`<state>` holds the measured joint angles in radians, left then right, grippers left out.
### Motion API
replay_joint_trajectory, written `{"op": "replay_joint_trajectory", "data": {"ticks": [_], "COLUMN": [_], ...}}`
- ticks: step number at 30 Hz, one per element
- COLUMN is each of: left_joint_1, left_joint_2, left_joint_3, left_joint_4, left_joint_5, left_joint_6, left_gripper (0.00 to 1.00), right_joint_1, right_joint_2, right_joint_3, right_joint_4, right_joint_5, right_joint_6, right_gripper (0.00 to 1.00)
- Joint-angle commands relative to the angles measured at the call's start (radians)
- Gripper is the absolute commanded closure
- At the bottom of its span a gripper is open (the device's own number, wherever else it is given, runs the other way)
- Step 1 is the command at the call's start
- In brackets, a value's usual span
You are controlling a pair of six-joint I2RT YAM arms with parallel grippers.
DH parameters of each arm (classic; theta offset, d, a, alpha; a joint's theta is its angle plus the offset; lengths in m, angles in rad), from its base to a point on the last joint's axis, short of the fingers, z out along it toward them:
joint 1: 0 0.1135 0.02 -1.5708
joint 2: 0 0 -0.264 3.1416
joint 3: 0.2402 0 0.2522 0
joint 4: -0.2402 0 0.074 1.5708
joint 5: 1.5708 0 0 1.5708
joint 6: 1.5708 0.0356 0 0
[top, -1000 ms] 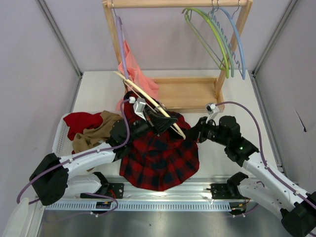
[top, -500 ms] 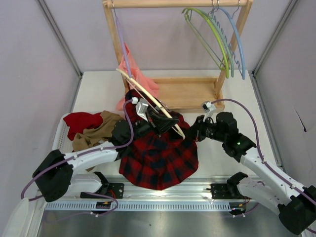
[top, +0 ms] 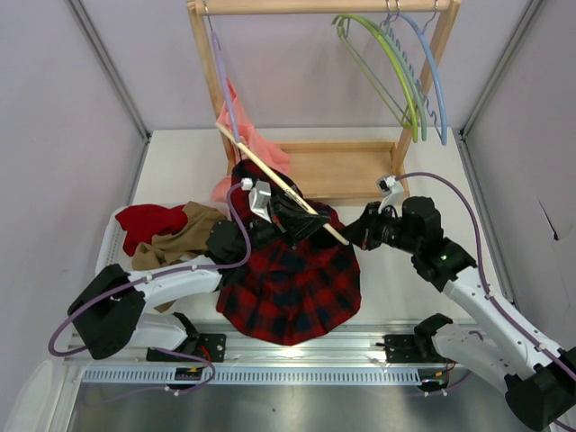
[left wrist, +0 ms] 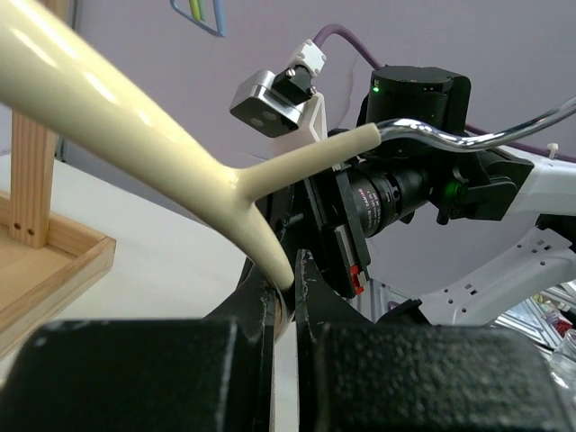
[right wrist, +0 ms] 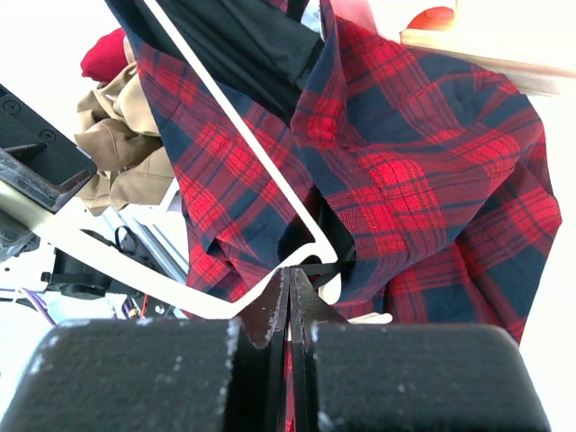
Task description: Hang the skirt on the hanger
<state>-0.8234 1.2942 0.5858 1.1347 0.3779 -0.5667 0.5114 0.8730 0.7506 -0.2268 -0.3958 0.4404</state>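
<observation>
The skirt [top: 292,288] lies on the worktop [top: 180,171] before the rack [top: 342,171], hanger [top: 261,163] across its far edge, clothes heap [top: 171,236] at its left.

The skirt [top: 292,288] lies spread on the desk [top: 180,171]. The hanger [top: 270,175] slants across its far edge, with the left gripper [top: 292,220] at mid-span and the right gripper [top: 353,236] at its lower end.
</observation>
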Motion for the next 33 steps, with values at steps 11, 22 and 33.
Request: {"op": "replay_joint_trajectory", "data": {"ticks": [11, 22, 33], "left_joint_1": [-0.005, -0.005, -0.005], "left_joint_2": [-0.027, -0.013, 0.000], "left_joint_3": [0.060, 0.063, 0.069], "left_joint_4": [0.172, 0.200, 0.220], "left_joint_5": [-0.014, -0.011, 0.036], "left_joint_6": [0.194, 0.197, 0.205], "left_gripper": [1.00, 1.00, 1.00], "right_joint_1": [-0.001, -0.001, -0.001], "right_joint_2": [-0.077, -0.052, 0.004], "right_joint_3": [0.038, 0.032, 0.062], "right_joint_4": [-0.135, -0.151, -0.190], "right_joint_5": [-0.002, -0.078, -0.118], "right_joint_6": [-0.011, -0.026, -0.101], "right_gripper": [1.00, 1.00, 1.00]}}
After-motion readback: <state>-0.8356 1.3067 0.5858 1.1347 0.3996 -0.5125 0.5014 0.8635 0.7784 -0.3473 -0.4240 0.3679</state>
